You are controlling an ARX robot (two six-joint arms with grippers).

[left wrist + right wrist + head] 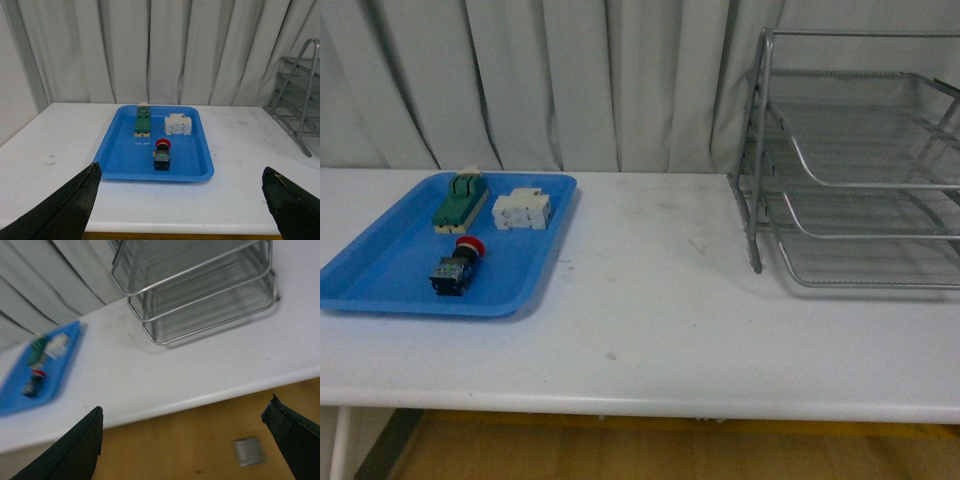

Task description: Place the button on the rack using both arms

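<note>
The button (pixel 457 267), red cap on a dark blocky base, lies on its side near the front of the blue tray (pixel 380 285). In the left wrist view the button (pixel 162 154) sits well ahead of my open left gripper (pixel 180 200), which hovers off the table's near edge with nothing between its fingers. The silver wire rack (pixel 855 170) stands at the right of the table. My right gripper (pixel 185 440) is open and empty, off the table's front edge over the floor, with the rack (pixel 200 290) ahead of it. Neither arm shows in the front view.
A green-and-cream switch block (pixel 460 200) and a white boxy breaker (pixel 522 211) lie at the back of the blue tray. Grey curtains hang behind the white table (pixel 650 300). A small grey square (pixel 249 450) lies on the wooden floor.
</note>
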